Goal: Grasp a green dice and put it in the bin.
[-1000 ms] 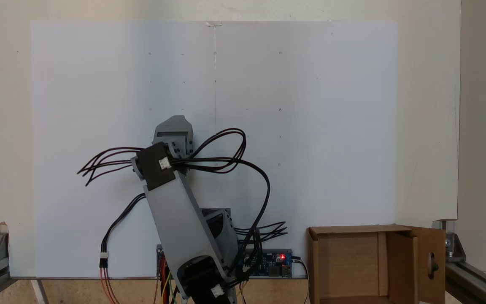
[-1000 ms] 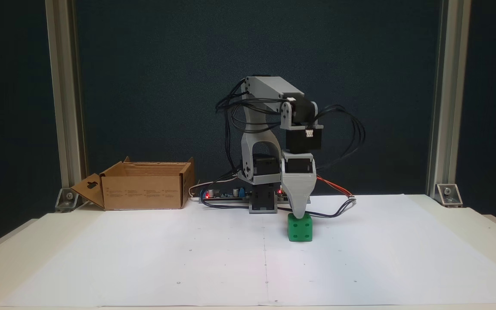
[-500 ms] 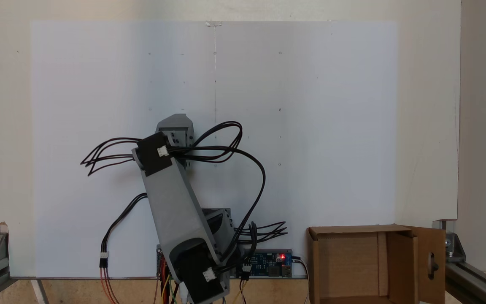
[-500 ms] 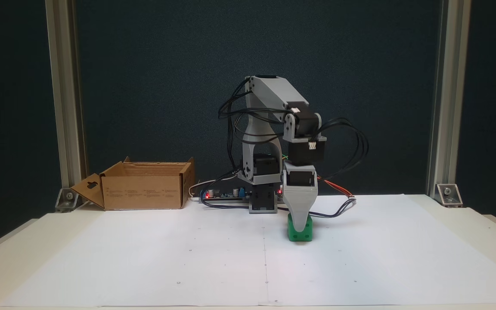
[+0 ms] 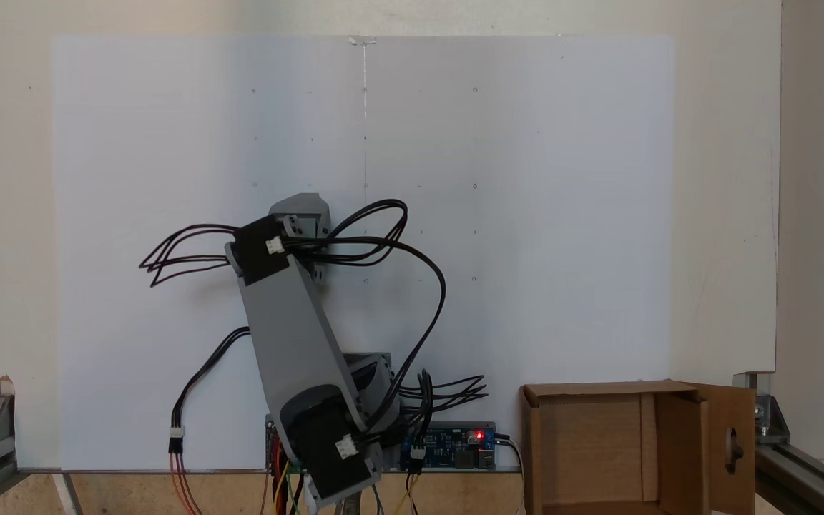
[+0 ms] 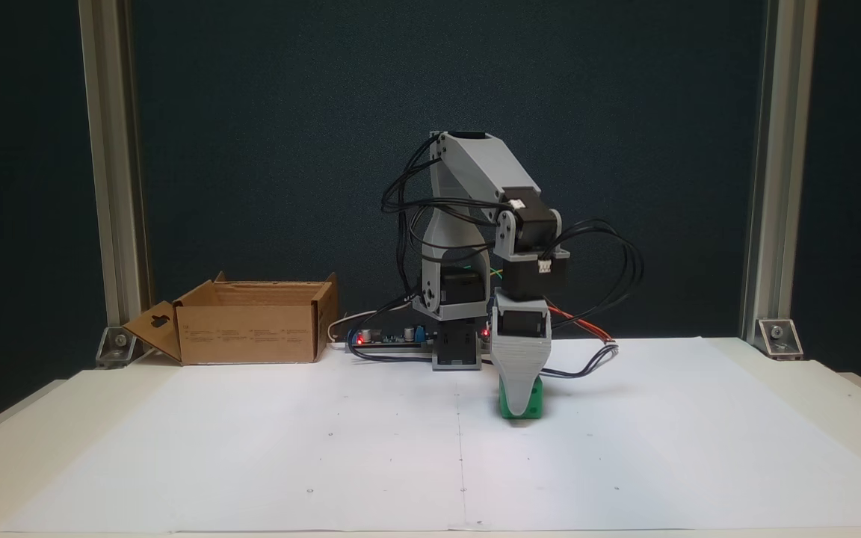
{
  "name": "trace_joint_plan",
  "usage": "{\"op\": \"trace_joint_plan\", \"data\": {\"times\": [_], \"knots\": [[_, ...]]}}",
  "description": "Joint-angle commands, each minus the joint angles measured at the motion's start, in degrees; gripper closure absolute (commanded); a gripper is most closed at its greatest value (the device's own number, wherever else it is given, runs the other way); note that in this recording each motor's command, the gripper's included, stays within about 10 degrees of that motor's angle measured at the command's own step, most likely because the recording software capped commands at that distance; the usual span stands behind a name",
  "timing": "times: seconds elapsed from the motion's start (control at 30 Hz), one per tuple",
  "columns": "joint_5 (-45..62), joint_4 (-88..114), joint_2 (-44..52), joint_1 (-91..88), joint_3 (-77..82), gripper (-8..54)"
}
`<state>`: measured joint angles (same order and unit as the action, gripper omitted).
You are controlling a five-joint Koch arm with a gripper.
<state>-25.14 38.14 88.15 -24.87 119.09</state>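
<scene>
The green dice (image 6: 534,403) sits on the white paper (image 6: 326,441) covering the counter (image 6: 834,388), bright, with sunken pips on its front. The grey claw (image 6: 518,401) points straight down over it, one finger covering the dice's front; whether it is spread or pinching cannot be told. The cardboard bin (image 6: 251,332) stands well apart.

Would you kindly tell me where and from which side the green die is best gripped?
Judging by its pose, from straight above, across two opposite flat side faces: the die is a small cube sitting flat on the paper, and the hand hangs over it.
</scene>
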Motion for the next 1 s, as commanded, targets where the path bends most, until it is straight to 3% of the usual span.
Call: {"op": "trace_joint_plan", "data": {"times": [0.0, 0.9, 0.97], "knots": [[-3.52, -0.18, -0.09, 0.00, -0.97, 2.4], [-3.25, -4.22, -2.20, 1.58, -0.44, 4.1], [-3.25, -4.22, -2.20, 1.49, -0.44, 7.6]]}}
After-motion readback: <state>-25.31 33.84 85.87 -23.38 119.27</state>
